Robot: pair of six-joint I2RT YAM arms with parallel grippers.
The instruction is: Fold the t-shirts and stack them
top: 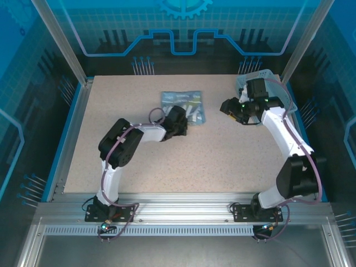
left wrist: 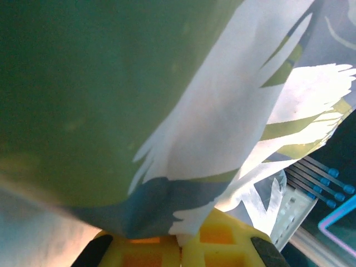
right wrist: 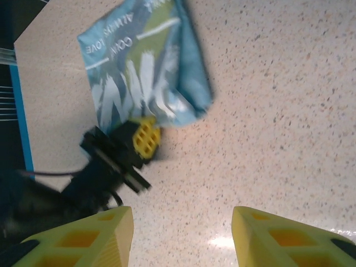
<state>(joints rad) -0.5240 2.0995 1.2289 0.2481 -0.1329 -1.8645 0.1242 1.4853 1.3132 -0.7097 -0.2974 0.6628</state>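
One plastic packet (top: 183, 104) flat on the desk (top: 122, 100), toward the far edge and roughly midway across, dusty blue with white lettering face up. Left arm (top: 146, 133) extended from the near left corner, bent at the elbow, wrist at the packet's near edge. Left jaws: closed on that near edge, plastic pinched between the yellow fingertips (left wrist: 217, 245) (from the left wrist, blue-and-white print close over the lens, hiding nearly everything behind). From the right wrist, one yellow pad of the left jaws pressed against the packet's near edge, black wrist and cable trailing back over the speckled surface. Impossible to tell whether the pinched edge is lifted off the desk or lying on it.

Right arm (top: 281, 130) stretched along the right edge toward the far right corner. Right jaws: open, yellow fingers (right wrist: 94, 236) standing apart above bare desk, nothing between them, well apart from the packet. Light blue mesh basket (top: 267, 74) in the far right corner, partly hidden behind the right wrist; contents impossible to tell.
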